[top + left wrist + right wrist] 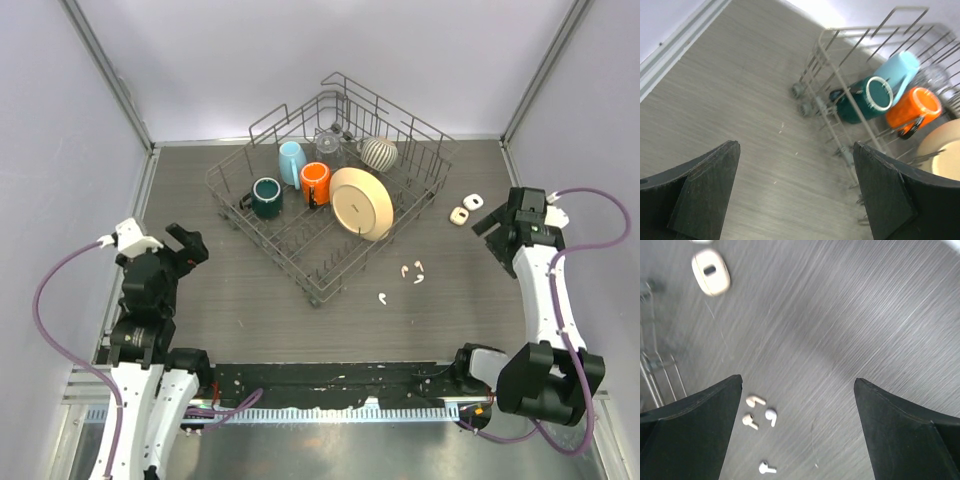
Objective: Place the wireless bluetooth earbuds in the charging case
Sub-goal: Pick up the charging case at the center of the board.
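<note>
Hovering right of the dish rack (330,190), right hand (796,381) is spread wide, empty — prob. lining up a pick. Earbuds (405,270) lie loose on the table (250,290) off the rack's near-right side, charging case (459,215) by its right corner. Left hand (185,245) idles released, left of rack.

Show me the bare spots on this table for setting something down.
Free: the table left of the dish rack, toward the left gripper; the near strip in front of the earbuds. Crowded: between rack, charging cases and right gripper.
</note>
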Robot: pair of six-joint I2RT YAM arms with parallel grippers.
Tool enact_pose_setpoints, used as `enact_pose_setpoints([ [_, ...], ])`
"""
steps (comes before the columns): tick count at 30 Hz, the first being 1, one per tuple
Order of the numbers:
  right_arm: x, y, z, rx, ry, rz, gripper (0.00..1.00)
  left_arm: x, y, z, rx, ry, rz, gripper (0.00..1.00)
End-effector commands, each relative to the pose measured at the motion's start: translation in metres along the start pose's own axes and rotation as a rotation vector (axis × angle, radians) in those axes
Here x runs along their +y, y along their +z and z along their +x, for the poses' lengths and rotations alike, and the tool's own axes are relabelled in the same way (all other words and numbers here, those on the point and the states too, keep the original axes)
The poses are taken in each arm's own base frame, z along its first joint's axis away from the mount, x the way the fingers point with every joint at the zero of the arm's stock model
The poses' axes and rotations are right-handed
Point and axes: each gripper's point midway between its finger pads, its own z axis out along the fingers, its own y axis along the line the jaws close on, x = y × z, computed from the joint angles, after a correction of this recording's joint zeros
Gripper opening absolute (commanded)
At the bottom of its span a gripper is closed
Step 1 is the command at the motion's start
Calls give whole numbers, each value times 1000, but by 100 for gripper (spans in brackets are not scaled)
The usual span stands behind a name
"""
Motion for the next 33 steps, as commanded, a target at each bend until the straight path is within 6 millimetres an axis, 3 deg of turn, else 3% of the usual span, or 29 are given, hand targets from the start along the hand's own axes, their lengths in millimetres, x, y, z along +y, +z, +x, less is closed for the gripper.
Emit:
enact_pose_setpoints([
  [1, -8, -29, -56, -247, 92, 37, 100, 10, 1, 14, 116, 167, -36, 100],
  [7, 24, -33, -56, -233, 26, -142, 100, -1, -1, 26, 213, 118, -4, 100],
  [9, 41, -36, -52, -214, -12, -241, 100, -4, -5, 34, 271, 166, 30, 100],
  [11, 45, -34, -49, -181, -10, -245, 100, -1, -5, 32, 263, 189, 25, 100],
  [18, 11, -21, -54, -148, -4, 5, 100, 2, 4, 28, 200, 145, -11, 100],
  [19, 10, -19, -53, -131, -26, 12, 100, 12, 6, 25, 177, 131, -70, 100],
  [21, 11, -19, -46, -76, -93, -1, 100, 14, 6, 22, 158, 76, -99, 100],
  [23, 14, -24, -43, -73, -120, -37, 100, 0, 1, 24, 174, 101, -7, 100],
  [28, 4, -35, -45, -140, -131, -45, 100, -11, -5, 31, 224, 150, 74, 100],
  [33, -3, -19, -29, -76, -146, -13, 97, -24, -13, 37, 256, 179, 167, 100],
])
